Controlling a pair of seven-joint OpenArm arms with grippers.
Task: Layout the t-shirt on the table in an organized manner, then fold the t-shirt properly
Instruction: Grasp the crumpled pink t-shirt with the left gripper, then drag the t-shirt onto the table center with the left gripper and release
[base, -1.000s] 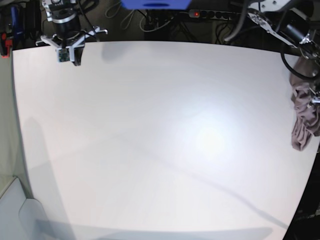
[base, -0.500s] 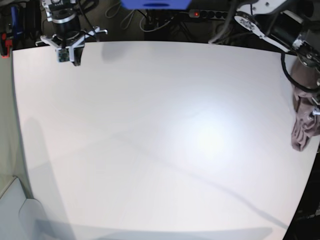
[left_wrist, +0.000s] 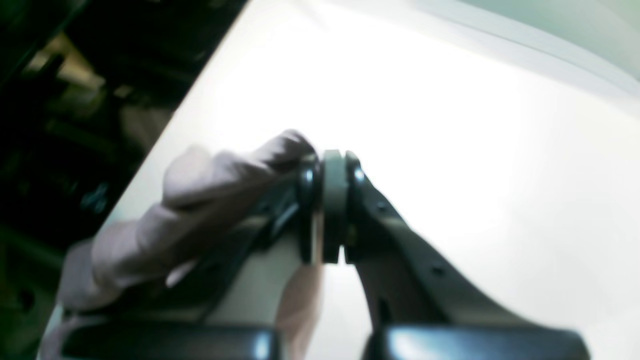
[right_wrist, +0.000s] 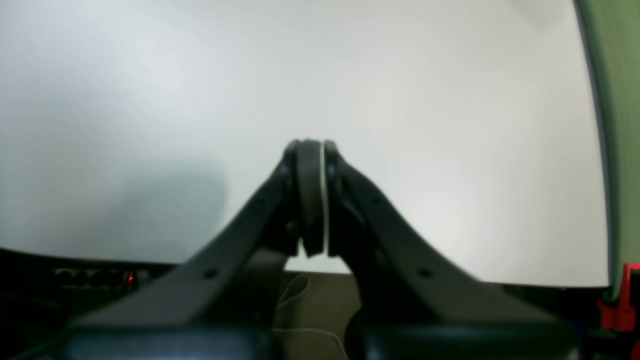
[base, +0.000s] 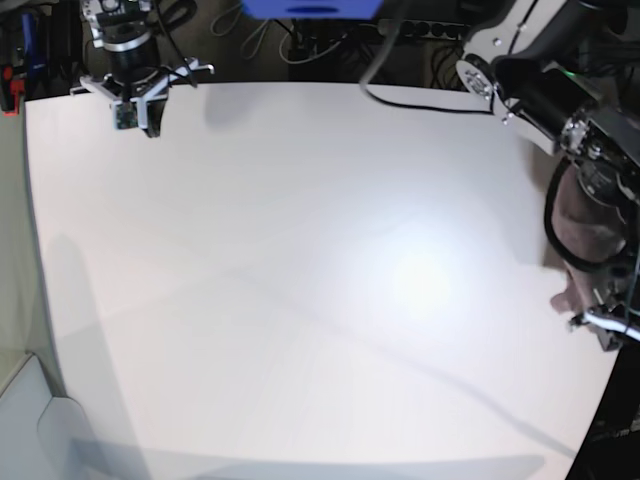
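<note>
The t-shirt (base: 585, 225) is way over at the right edge of the tabletop (base: 300, 280), not on the left at all. Over on the far left, the right gripper (right_wrist: 312, 200) has its jaws pressed together with nothing in them, hovering at the back corner. On the right, the left gripper (left_wrist: 327, 210) has its jaws clamped on bunched mauve fabric.

The base view is bright, with a soft glare patch on the white counter (base: 300, 300) right of centre; faint diagonal shadow streaks cross it; its edges bow from lens distortion; the background is dark. The left wrist view is overexposed and blurred; the right wrist view is dimmer, soft, with a grey shadow at left.
</note>
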